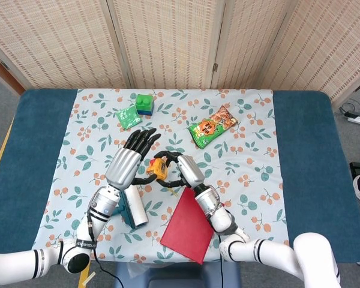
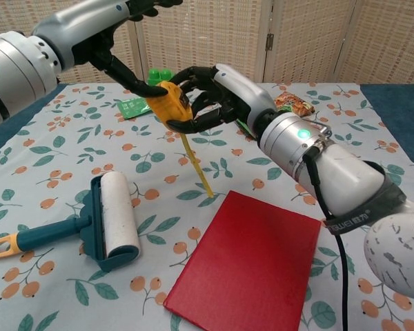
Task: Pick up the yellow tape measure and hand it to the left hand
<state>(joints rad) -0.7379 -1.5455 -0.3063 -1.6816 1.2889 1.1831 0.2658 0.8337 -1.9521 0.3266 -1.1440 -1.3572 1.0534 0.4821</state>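
Observation:
The yellow tape measure (image 1: pixel 158 170) (image 2: pixel 171 103) hangs above the middle of the tablecloth, and my right hand (image 1: pixel 186 171) (image 2: pixel 219 93) grips it from the right. A short length of yellow blade (image 2: pixel 199 169) dangles from it toward the cloth. My left hand (image 1: pixel 127 162) (image 2: pixel 100 31) is right beside it on the left with its fingers spread upward. Only its thumb reaches down and touches the case's left side.
A teal lint roller (image 1: pixel 132 207) (image 2: pixel 112 222) lies at the front left, and a red book (image 1: pixel 189 225) (image 2: pixel 252 265) at the front right under my right arm. Farther back are a snack bag (image 1: pixel 212 127), a green packet (image 1: pixel 128 116) and a green block (image 1: pixel 144 103).

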